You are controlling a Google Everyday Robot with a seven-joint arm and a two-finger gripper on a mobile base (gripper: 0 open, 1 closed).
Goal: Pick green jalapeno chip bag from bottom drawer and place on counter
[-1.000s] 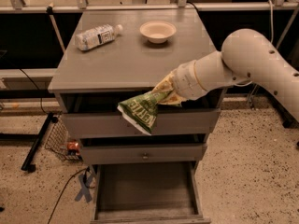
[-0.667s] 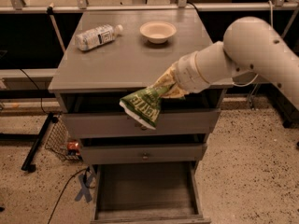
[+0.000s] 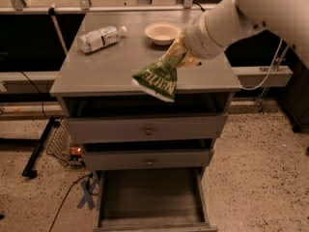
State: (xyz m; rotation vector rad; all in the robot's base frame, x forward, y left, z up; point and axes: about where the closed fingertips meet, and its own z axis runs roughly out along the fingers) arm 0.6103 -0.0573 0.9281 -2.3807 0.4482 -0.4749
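Hand (image 3: 185,56), risen, grips one bag (image 3: 157,79) over counter (image 3: 96,67).

one camera, high before the cabinet (image 3: 145,128), looks down at its front from mid range; the gripper (image 3: 181,50), pinching the green jalapeno chip bag (image 3: 157,79), hangs just above the counter (image 3: 96,69).

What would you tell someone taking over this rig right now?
The gripper is shut on the green jalapeno chip bag, which hangs at the front edge of the counter.
The bottom drawer is open, with nothing showing inside.
A water bottle and a bowl sit at the counter's back.
Done: bag out of drawer.
Left: set it on the counter, release.
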